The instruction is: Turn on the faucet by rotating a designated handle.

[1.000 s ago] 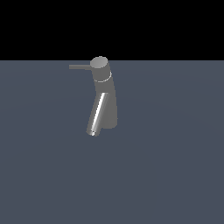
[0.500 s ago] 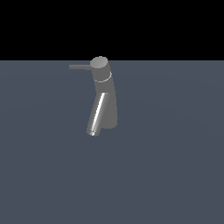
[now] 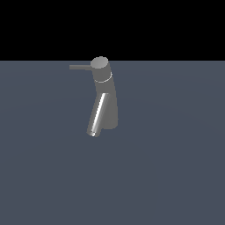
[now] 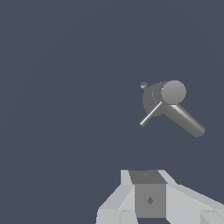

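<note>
Presently, a plain dark floor (image 3: 176, 176) is seen across both views, w/ the faucet (image 3: 104, 99) standing upright on it, a bit toward the exterior view's left of centre. No arm is visible in the exterior view, so the approach has hardly begun, by judgement.

Gripper (image 4: 151, 205): the fingers reach into the wrist view's lower part; grey-padded fingertips are in frame and together, so it looks closed. It is well apart from the faucet, nothing held as far as can be seen.

Spout (image 3: 97, 115): shiny, slanted down from the body, thicker than the handle.

Handle (image 3: 80, 67): thin rod, sticking out sideways from the round cap toward the exterior view's left. In the wrist view two bars leave the cap; the thinner, brighter one (image 4: 151, 113) is prob. the handle, though that is not certain.

Risks, as judged:
- Spout could be mistaken for handle.
- Thin rod could be missed or slipped off.
- A push near the cap would give little leverage; turn may stall.
</note>
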{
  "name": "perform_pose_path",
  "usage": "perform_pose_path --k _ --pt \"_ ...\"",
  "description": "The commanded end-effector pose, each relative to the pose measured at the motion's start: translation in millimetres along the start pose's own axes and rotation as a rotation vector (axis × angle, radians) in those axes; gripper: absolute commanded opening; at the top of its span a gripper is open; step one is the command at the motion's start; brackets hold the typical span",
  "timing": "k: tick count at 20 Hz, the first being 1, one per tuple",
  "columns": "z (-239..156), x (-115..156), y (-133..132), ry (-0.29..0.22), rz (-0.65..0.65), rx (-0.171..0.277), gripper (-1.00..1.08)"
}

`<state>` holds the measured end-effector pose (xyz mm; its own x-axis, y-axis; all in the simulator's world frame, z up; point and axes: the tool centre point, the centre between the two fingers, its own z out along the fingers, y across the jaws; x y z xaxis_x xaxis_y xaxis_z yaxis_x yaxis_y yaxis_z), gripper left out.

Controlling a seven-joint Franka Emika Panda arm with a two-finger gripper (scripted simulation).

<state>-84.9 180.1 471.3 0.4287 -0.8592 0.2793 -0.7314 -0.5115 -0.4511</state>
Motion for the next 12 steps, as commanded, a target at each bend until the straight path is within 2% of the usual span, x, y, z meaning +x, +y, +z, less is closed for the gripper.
perform_pose_path --k 1,6,12 --pt "23.1 2.0 -4.7 0.014 0.082 0.006 -1.00" --pt "74.3 11.4 -6.7 0.041 0.249 0.012 -1.00" --pt "137.5 29.4 3.4 0.071 0.451 0.011 -1.00"
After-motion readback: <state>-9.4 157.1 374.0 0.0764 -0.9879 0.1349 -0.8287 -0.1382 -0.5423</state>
